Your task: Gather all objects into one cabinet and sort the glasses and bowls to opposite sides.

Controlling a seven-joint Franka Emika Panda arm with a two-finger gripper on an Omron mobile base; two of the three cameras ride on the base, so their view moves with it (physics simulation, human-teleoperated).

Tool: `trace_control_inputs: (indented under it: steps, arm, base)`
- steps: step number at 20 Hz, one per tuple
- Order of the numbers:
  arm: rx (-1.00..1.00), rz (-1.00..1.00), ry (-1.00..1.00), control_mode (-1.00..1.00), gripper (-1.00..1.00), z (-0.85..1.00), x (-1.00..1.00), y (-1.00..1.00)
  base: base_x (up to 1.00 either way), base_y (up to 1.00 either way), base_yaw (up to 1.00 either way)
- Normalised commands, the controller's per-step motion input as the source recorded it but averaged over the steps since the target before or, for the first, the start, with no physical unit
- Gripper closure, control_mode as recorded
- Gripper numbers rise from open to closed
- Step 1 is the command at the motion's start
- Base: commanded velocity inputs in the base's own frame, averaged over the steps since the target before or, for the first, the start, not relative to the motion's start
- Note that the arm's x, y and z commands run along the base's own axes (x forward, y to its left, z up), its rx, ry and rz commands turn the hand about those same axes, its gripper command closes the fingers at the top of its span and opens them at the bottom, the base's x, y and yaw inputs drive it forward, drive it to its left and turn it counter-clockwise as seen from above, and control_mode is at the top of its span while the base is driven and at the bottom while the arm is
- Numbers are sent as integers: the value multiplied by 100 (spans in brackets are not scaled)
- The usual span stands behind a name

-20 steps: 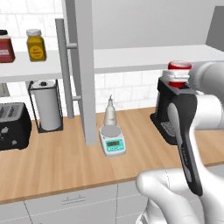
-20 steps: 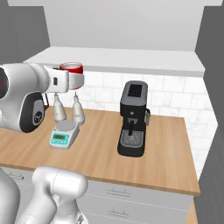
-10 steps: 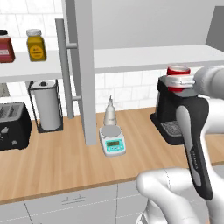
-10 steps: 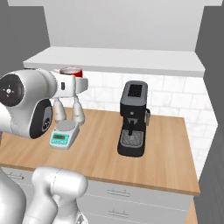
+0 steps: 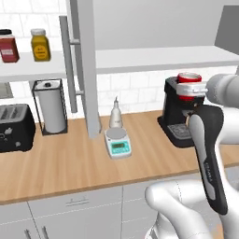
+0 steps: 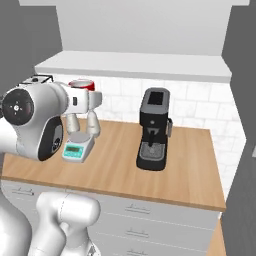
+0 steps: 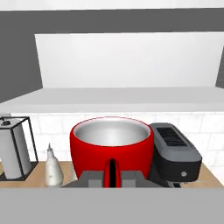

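My gripper (image 7: 112, 173) is shut on the handle of the small red cup (image 7: 111, 148), which is upright with a pale inside. I hold the red cup (image 5: 189, 78) in the air in front of the coffee machine, just below the white shelf (image 5: 163, 58) of the open cabinet. From the right the red cup (image 6: 81, 85) hangs above the scale at the gripper (image 6: 84, 98). The cabinet's grey door (image 5: 87, 70) stands open edge-on with its long bar handle (image 5: 69, 60). The shelf (image 7: 113, 99) ahead is bare. The bowl and the other glasses are out of view.
A black coffee machine (image 5: 179, 116) stands on the wooden counter (image 5: 70, 163) under the shelf. A small scale (image 5: 117, 143) and a bottle (image 5: 115, 114) stand left of it. Further left are a paper towel holder (image 5: 49, 109), a toaster (image 5: 14, 128) and two jars (image 5: 39, 44).
The arm's elbow and forearm have swung while the hand kept the red cup at nearly the same spot, a touch lower. The grip has not changed.
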Motion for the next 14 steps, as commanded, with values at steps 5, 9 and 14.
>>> trace_control_inputs:
  steps: [5, 9, 14]
  arm:
    - [0, 0, 0, 100, 100, 0, 0, 0]
    - [0, 0, 0, 100, 100, 0, 0, 0]
    - [0, 0, 0, 100, 100, 0, 0, 0]
  base:
    - [-98, -22, 23]
    - [-42, 0, 72]
    - [-13, 0, 87]
